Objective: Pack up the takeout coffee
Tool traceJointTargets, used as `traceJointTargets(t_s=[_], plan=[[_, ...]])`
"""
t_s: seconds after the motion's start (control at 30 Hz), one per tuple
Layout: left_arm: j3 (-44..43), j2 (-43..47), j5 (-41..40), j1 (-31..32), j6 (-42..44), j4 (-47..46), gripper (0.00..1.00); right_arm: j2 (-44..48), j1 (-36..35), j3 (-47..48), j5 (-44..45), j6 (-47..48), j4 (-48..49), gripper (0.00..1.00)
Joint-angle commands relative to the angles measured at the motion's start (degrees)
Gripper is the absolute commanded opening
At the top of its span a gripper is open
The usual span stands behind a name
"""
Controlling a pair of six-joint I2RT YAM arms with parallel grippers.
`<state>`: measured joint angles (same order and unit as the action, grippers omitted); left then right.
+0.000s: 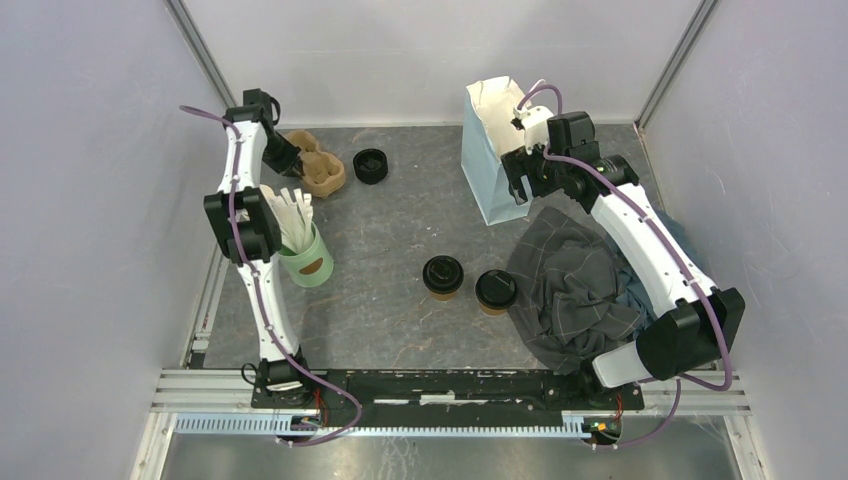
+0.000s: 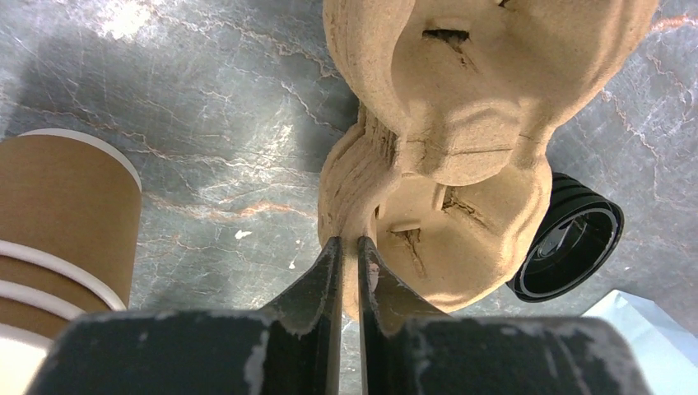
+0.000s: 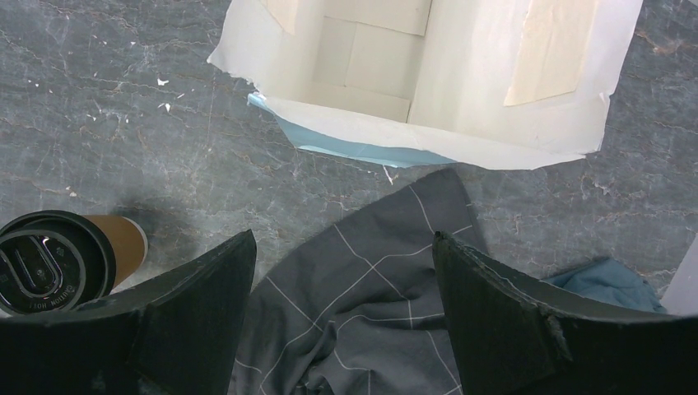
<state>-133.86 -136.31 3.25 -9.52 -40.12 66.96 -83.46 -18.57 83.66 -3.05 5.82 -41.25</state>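
Two brown paper cups with black sip lids stand side by side mid-table, the left cup (image 1: 442,277) and the right cup (image 1: 495,291); one shows in the right wrist view (image 3: 49,262). My left gripper (image 1: 293,160) is at the back left, shut on the rim of a brown pulp cup carrier (image 1: 318,166); the wrist view shows its jaws (image 2: 349,247) pinching the carrier's edge (image 2: 444,156). My right gripper (image 1: 520,186) is open and empty, by the open white-and-blue paper bag (image 1: 492,150), above the grey checked cloth (image 3: 362,313). The bag's mouth (image 3: 428,82) is open and empty.
A stack of black lids (image 1: 371,166) lies right of the carrier, also in the left wrist view (image 2: 568,247). A green cup of white sticks (image 1: 305,255) stands by the left arm. A grey cloth (image 1: 575,285) over a blue one lies heaped at the right front.
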Motion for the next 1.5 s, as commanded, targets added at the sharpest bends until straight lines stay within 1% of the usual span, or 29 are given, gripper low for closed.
traceJointTargets(t_s=[0.0,0.2,0.27,0.47,0.8,1.0,1.17,1.47], plan=[[2.17,4.63,2.18,-1.15,-2.36,-3.99,0.02,1.71,0.13,1.60,-0.40,-0.02,1.68,0.85],[4.84,6.58,4.83,-1.81,-0.84,-6.79,0.02,1.37,0.14,1.86,-0.66,-0.11,1.71,0.85],[5.35,7.17,6.70,-1.95,-1.07,-8.11,0.02,1.37,0.14,1.86,-0.73,-0.11,1.68,0.85],[6.49,8.72,8.74,-2.55,-2.77,-9.60,0.02,1.14,0.18,2.01,-0.91,-0.20,1.67,0.85],[15.04,14.50,10.98,-4.78,-5.40,-18.55,0.02,1.10,0.17,1.95,-0.99,-0.20,1.68,0.85],[15.74,14.94,12.81,-5.30,-5.32,-19.93,0.02,1.08,0.13,1.95,-0.99,-0.20,1.67,0.85],[19.52,15.12,16.88,-5.28,-6.46,-24.53,0.02,1.10,0.12,1.82,-0.79,-0.15,1.77,0.85],[17.89,13.44,19.71,-5.18,-5.69,-26.21,0.02,1.15,0.15,1.89,-0.37,-0.02,1.77,0.85]])
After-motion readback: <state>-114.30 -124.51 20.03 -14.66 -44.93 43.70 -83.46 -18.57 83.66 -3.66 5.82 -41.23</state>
